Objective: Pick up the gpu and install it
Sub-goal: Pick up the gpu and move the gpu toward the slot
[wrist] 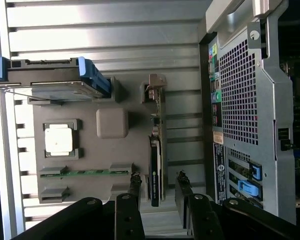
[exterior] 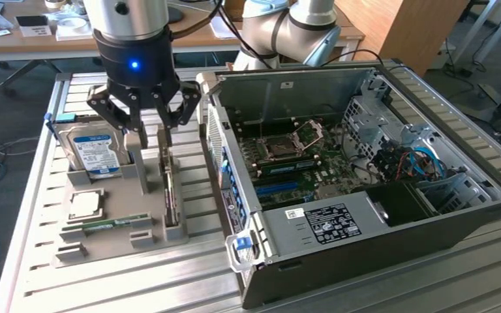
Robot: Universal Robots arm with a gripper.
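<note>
The gpu (exterior: 170,189) stands on its long edge in a slot of the grey holder tray (exterior: 111,244), a slim dark card seen edge-on. In the wrist view the gpu (wrist: 155,170) runs between my two black fingers (wrist: 135,182), with a gap on each side. My gripper (exterior: 152,138) hangs open above the card and holds nothing. The open computer case (exterior: 364,163) lies to the exterior view's right of the tray, its motherboard (exterior: 303,163) exposed.
On the tray (wrist: 90,150) are also a hard drive (exterior: 94,153) with a blue-white label, a square processor (exterior: 85,204) and a green memory stick (exterior: 111,225). The case's perforated rear panel (wrist: 245,100) stands close beside the card. Everything rests on a slatted metal table (exterior: 146,287).
</note>
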